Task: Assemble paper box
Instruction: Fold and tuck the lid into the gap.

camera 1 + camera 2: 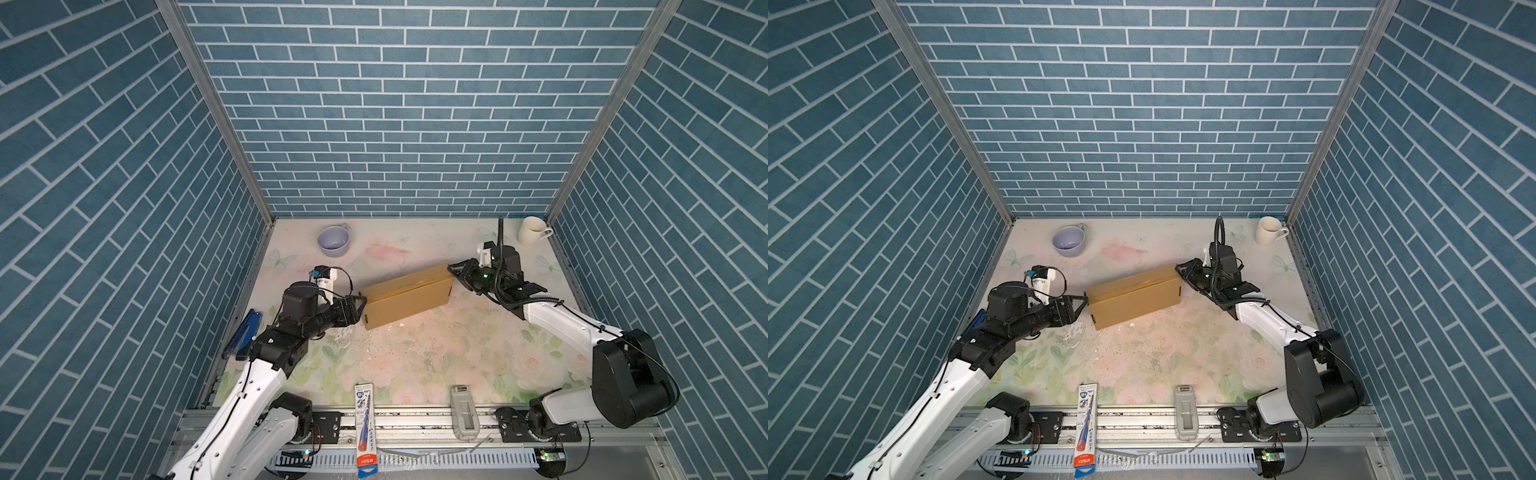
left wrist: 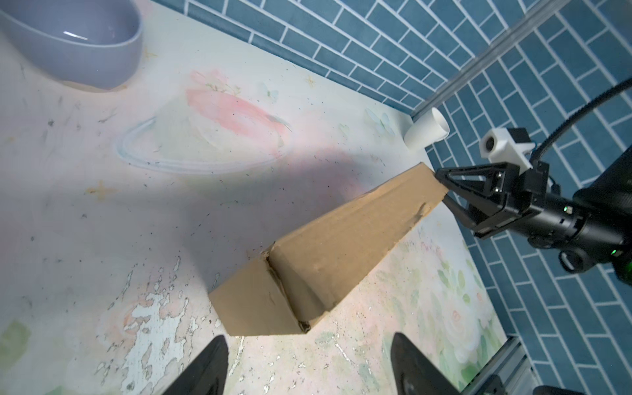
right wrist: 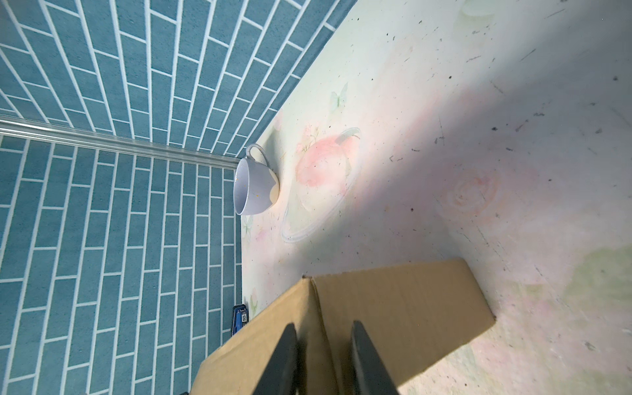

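Observation:
The paper box is a long, folded-up brown cardboard box lying slantwise mid-table. My left gripper is at its left end. In the left wrist view this gripper is open, with the box's end just ahead of the fingertips and nothing between them. My right gripper is at the box's far right corner. In the right wrist view its narrow-set fingers are shut on the cardboard along a fold. The left wrist view shows its fingers clamping that end.
A lavender cup stands at the back left and a white mug in the back right corner. A blue object leans at the left wall. A packaged pen and a grey device lie on the front rail.

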Tool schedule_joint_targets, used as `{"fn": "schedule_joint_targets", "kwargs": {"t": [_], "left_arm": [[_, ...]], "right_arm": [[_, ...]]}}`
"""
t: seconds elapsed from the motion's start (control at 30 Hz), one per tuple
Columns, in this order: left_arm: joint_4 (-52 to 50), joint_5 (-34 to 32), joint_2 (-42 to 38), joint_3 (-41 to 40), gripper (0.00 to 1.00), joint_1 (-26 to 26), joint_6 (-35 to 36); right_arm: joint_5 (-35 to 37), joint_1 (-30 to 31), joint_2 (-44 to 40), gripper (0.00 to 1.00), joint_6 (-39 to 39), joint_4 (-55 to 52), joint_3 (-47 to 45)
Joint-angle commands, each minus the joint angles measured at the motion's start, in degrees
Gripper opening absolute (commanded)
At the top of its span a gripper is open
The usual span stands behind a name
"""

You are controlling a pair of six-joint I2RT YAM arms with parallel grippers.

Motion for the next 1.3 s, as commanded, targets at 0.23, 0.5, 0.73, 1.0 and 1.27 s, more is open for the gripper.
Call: {"fn": "schedule_joint_targets", "kwargs": {"t": [0.23,0.5,0.73,1.0,1.27], "left_arm": [[25.3,3.1,0.2,-12.0,0.76,1.4,-23.7],[34.0,1.8,3.1,-15.4,0.75,1.4,-25.5],[35.1,2.1,4.1,-16.9,0.70,1.4,-25.5],[36.1,2.2,5.2,-19.5,0.57,1.4,-25.2],[32.4,0.9,6.1,-21.2,0.44,1.4,-22.1]], "right_arm": [[1.2,0.4,1.0,0.27,0.7,-5.8,0.1],[1.2,0.4,1.6,0.26,0.6,-5.6,0.5],[1.4,0.6,1.6,0.26,0.7,-5.8,0.5],[1.8,0.8,1.6,0.26,0.6,-5.9,-0.1],[2.1,1.4,2.0,0.26,0.7,-5.4,-0.4]]}}
